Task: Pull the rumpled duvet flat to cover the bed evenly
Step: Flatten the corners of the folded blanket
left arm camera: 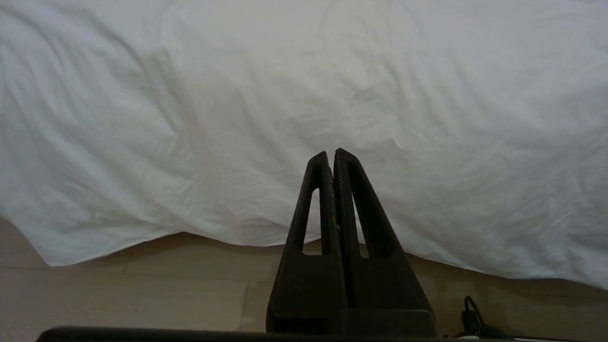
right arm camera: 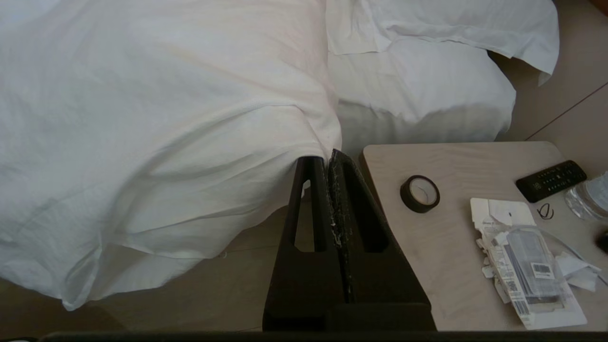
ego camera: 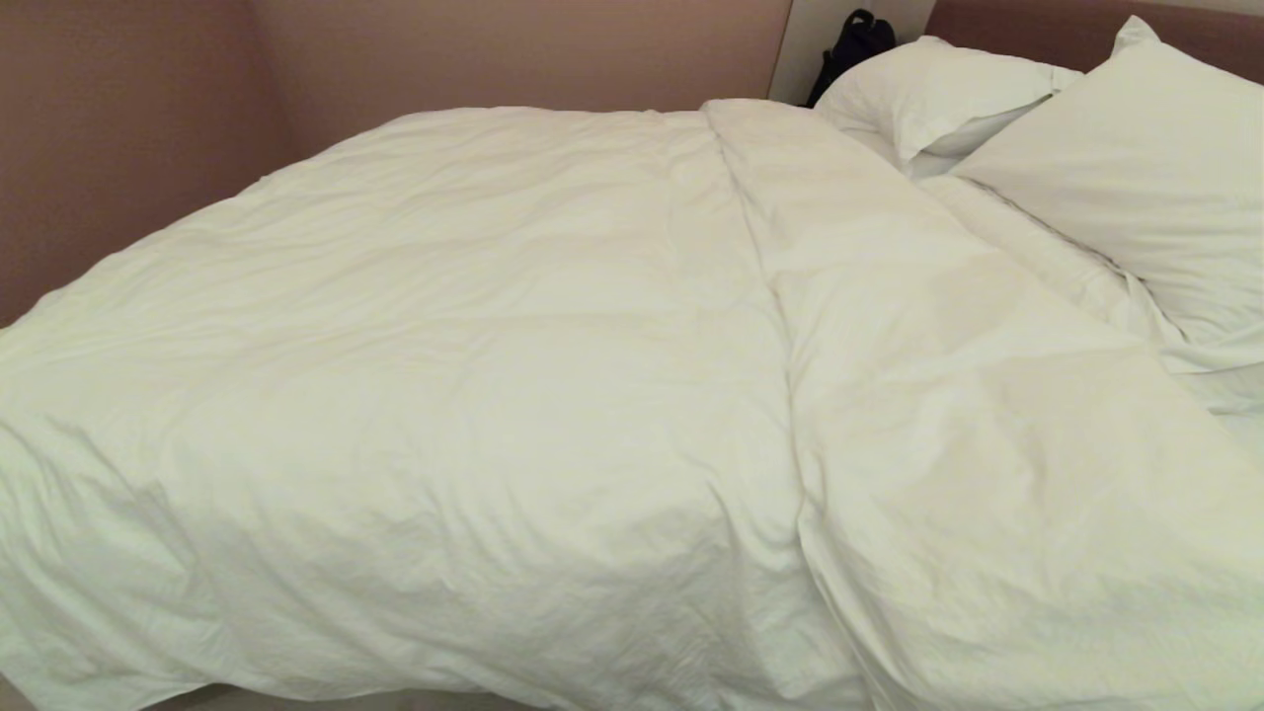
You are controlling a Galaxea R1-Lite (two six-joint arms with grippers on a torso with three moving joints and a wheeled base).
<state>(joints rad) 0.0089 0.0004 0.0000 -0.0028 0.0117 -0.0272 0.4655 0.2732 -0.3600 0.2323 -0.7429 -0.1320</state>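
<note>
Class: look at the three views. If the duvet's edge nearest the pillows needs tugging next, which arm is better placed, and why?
Probably the right. The right gripper, shut, sits by the duvet edge near the pillows; the left gripper, shut, faces the duvet's side hem.

The duvet (ego camera: 513, 375) lies across the bed (right arm camera: 427, 109), its near edge hanging toward the floor (left arm camera: 118, 294). Two pillows (ego camera: 1136, 168) sit at the head end, to the right of the duvet in the head view. A bedside table (right arm camera: 456, 237) stands beside the mattress, carrying a tape roll (right arm camera: 420, 193), remote control (right arm camera: 551, 180) and papers (right arm camera: 522, 266).
</note>
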